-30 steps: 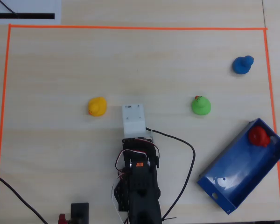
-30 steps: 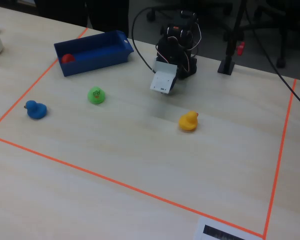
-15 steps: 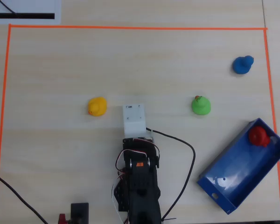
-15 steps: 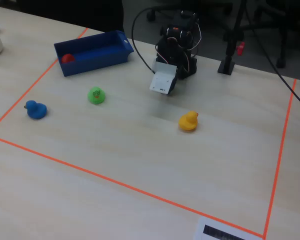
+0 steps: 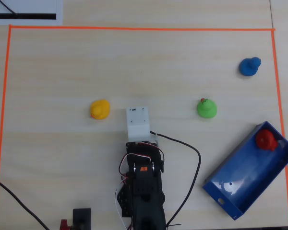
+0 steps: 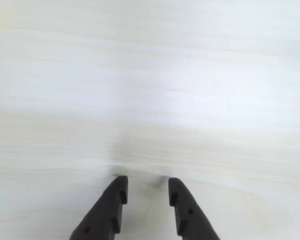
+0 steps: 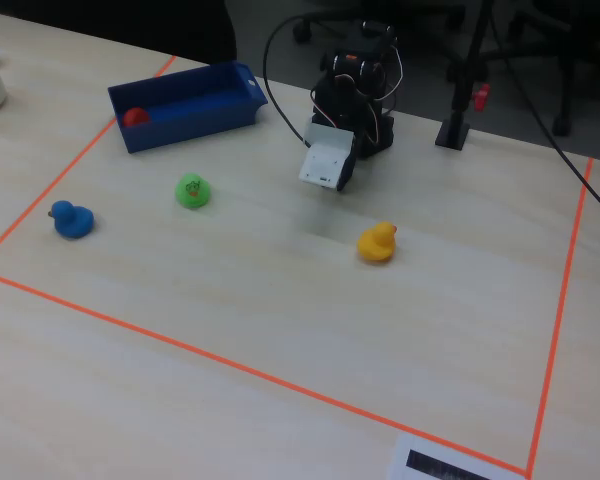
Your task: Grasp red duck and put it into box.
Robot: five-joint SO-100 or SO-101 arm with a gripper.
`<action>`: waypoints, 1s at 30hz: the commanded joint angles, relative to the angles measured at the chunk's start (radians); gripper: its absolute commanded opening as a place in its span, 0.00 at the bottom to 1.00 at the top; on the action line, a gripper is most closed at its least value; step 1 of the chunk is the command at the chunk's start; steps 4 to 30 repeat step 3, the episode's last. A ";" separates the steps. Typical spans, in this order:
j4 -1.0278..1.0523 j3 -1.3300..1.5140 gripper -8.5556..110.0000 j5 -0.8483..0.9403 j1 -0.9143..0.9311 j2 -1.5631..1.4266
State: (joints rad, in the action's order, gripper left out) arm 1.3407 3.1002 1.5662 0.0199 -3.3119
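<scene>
Already the red duck [image 5: 266, 140] sits inside the blue box [image 5: 240, 189] at its far end, a light, rounded, probably slippery toy (best pinched across its body), while the claw [image 6: 146, 192] hangs empty, slightly parted, above bare counter [image 6: 190, 75].

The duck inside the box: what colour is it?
Solid red; the duck sits at one end of the blue box, clearest in the overhead view.

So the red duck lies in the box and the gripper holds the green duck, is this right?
Not quite. The red duck does lie in the box, but the gripper holds nothing: the wrist view shows only bare table between its fingers. The green duck sits alone in the overhead view.
</scene>
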 commanded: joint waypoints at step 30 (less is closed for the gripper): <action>0.005 0.011 0.15 0.006 0.002 0.002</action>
